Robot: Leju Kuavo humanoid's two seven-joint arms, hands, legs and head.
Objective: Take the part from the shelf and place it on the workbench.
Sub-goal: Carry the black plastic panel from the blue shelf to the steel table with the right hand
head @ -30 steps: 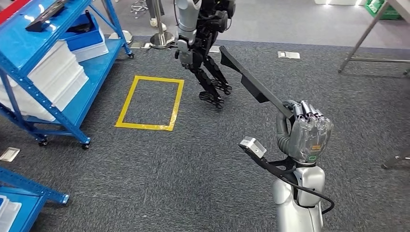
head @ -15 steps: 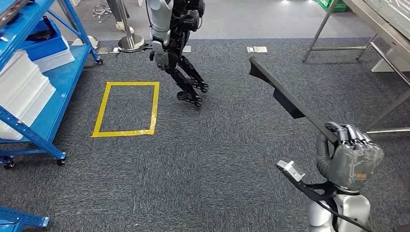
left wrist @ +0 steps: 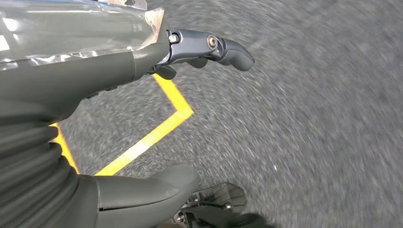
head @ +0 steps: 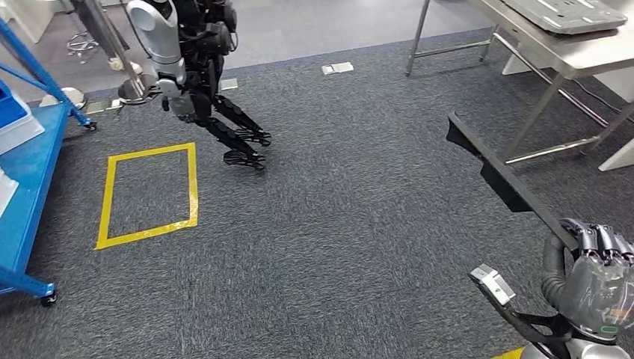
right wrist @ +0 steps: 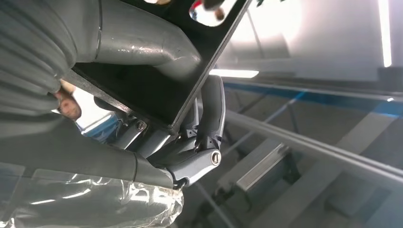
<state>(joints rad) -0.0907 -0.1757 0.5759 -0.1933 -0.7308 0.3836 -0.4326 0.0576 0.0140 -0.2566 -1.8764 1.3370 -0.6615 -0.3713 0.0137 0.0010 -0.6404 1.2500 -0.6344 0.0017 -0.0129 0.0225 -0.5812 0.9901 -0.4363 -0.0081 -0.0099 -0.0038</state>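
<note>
The part (head: 508, 183), a long flat black piece, is carried in the air over the carpet, slanting up and away from the right hand (head: 594, 280), whose fingers (head: 598, 241) are wrapped over its near end; in the right wrist view the thumb (right wrist: 142, 45) lies across one flat face of the part (right wrist: 157, 90) and the dark fingers (right wrist: 209, 118) hook round its edge, so the grip looks firm; the left hand (left wrist: 95, 118) hangs low over the floor, holding nothing, its thumb and fingers apart, with a corner of yellow tape (left wrist: 157, 133) on the carpet beneath it; since a second ago the whole view has swung, which is the camera turning and no move of the things: the blue shelf (head: 30, 179) has slid toward the left edge, and the workbench (head: 568, 41), then barely a leg in the corner, now stands at upper right on its metal legs, a grey tray lying on it; another robot (head: 191, 75) stands beyond the yellow floor rectangle (head: 146, 196); I judge the pick done and the carry about midway, the robot turned toward the bench but well apart from it, so the walk and the setting down remain.
</note>
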